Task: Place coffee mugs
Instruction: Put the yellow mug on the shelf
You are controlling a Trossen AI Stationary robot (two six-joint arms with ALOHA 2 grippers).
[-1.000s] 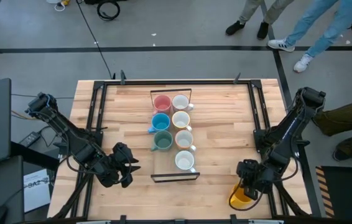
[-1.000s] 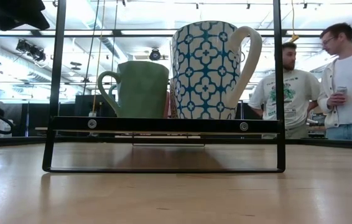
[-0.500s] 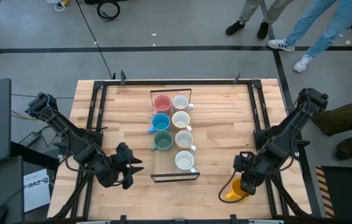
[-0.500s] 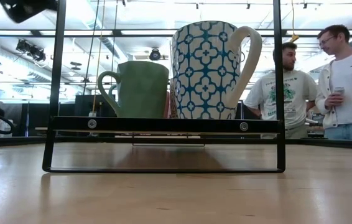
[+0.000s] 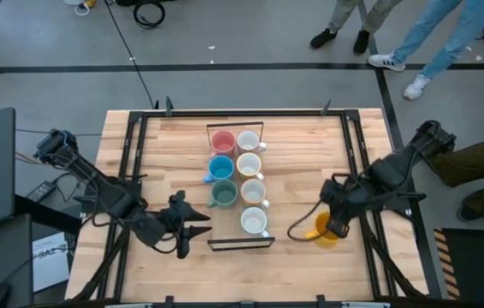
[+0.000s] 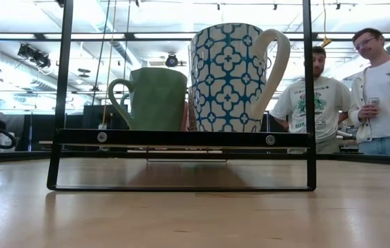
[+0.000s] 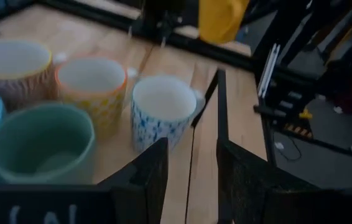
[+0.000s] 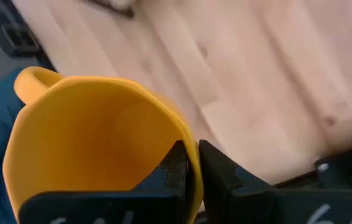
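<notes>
High view, nearest edge first: the left gripper [image 5: 192,233] hangs over the worktop [image 5: 302,162] just left of the black wire rack [image 5: 240,244], its fingers spread apart and holding nothing. To the right of the rack, the right gripper [image 5: 334,224] is clenched on the rim of the orange mug [image 5: 324,233], which sits out over the worktop's right side, apart from the rack; the mug is lifted clear of the wood. The right wrist view shows the pinch plainly: one dark finger [image 8: 177,163] inside the orange mug's [image 8: 95,143] wall and the other outside, with the handle on the far side of the cup from the fingers.

Inside the rack seven mugs stand in two columns. Nearest is the blue-patterned white mug [image 5: 254,222], alone in the right column's front slot, the slot to its left bare. Behind come the teal green mug [image 5: 222,194] beside a cream mug with an orange rim [image 5: 252,192], then the blue mug [image 5: 221,168] beside a cream mug with a yellow rim [image 5: 249,165], and farthest the pink mug [image 5: 223,142] beside a white mug [image 5: 248,140].

Beyond the worktop, people's legs and shoes [image 5: 387,62] show on the floor.
</notes>
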